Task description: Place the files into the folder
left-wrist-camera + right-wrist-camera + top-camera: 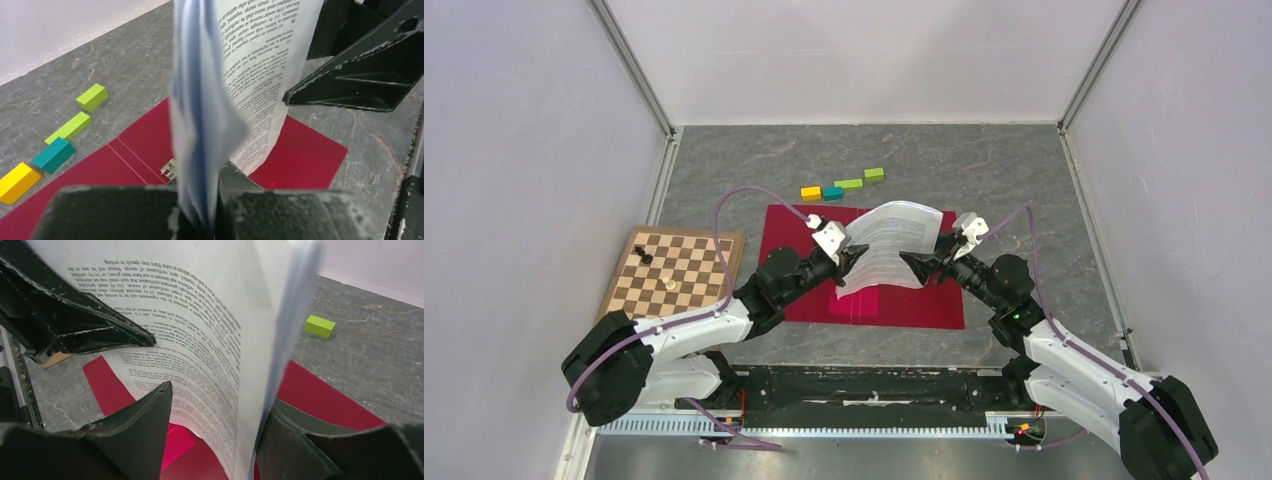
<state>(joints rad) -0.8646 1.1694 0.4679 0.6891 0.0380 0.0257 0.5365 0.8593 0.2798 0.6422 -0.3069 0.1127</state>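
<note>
The crimson folder lies open and flat in the middle of the table, its metal clip showing. The files, white sheets of printed text, hang bowed above it between both grippers. My left gripper is shut on their left edge, and the sheets stand pinched between its fingers. My right gripper is open around the right edge. There the sheets lean on the right finger, with a gap to the left finger. Red folder shows below.
A wooden chessboard with two pieces lies left of the folder. A row of yellow, teal and green blocks sits just behind it. A brighter pink patch shows on the folder's near half. Enclosure walls stand left, right and behind.
</note>
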